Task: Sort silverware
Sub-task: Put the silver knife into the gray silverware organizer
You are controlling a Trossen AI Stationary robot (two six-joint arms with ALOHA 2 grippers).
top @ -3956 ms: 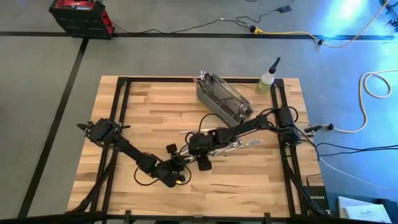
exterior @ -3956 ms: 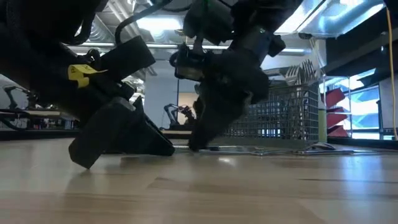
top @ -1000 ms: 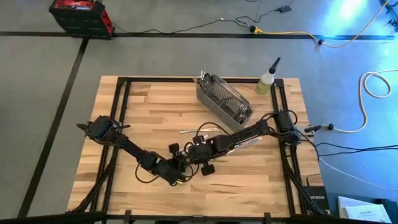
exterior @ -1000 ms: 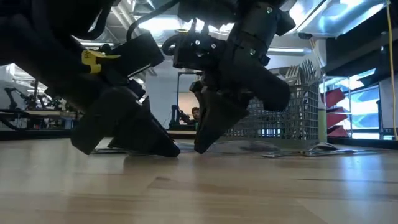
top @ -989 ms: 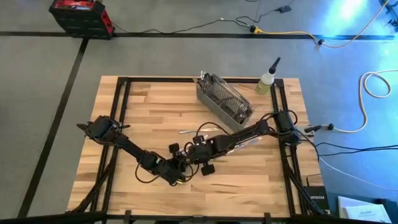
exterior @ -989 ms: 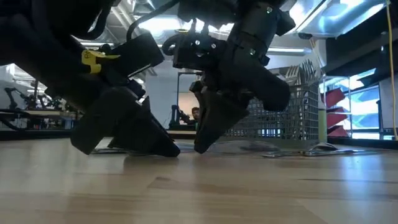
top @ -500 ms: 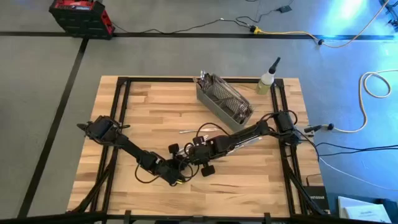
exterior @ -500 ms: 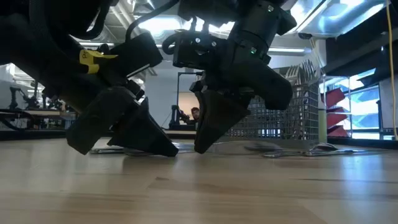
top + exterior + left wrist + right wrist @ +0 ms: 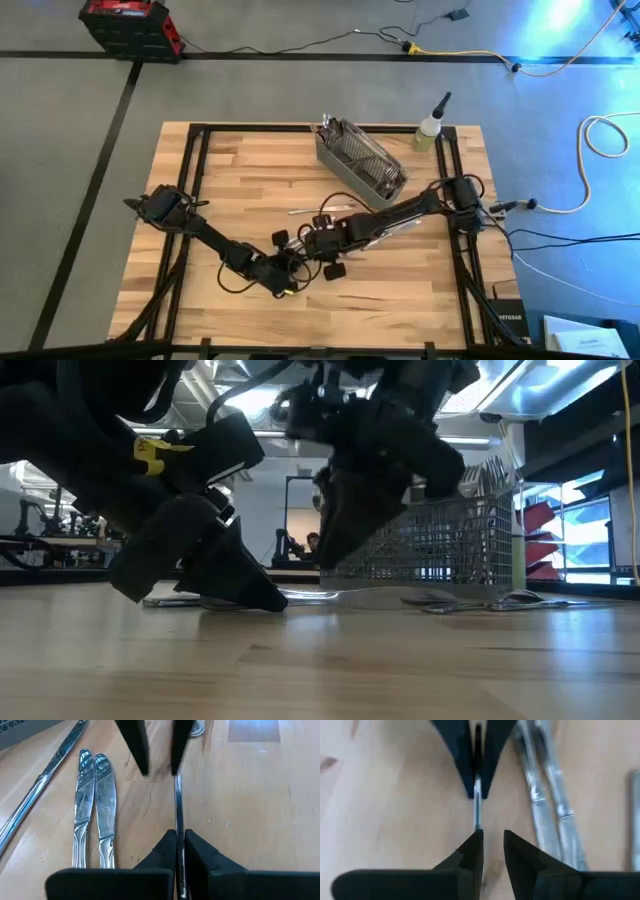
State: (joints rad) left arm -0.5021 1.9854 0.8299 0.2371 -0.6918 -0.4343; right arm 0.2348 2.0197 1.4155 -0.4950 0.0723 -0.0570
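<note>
wooden table [image 9: 230,170] bears mesh basket [image 9: 360,160], silverware [image 9: 95,810].

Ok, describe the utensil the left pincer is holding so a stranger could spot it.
From the basket at the table's far side, come to the middle, where the pincers face each other. The utensil is the slim silver one clamped edge-on in the left pincer, pointing at the open right pincer; the two pieces beside it lie flat, ungripped.
</note>
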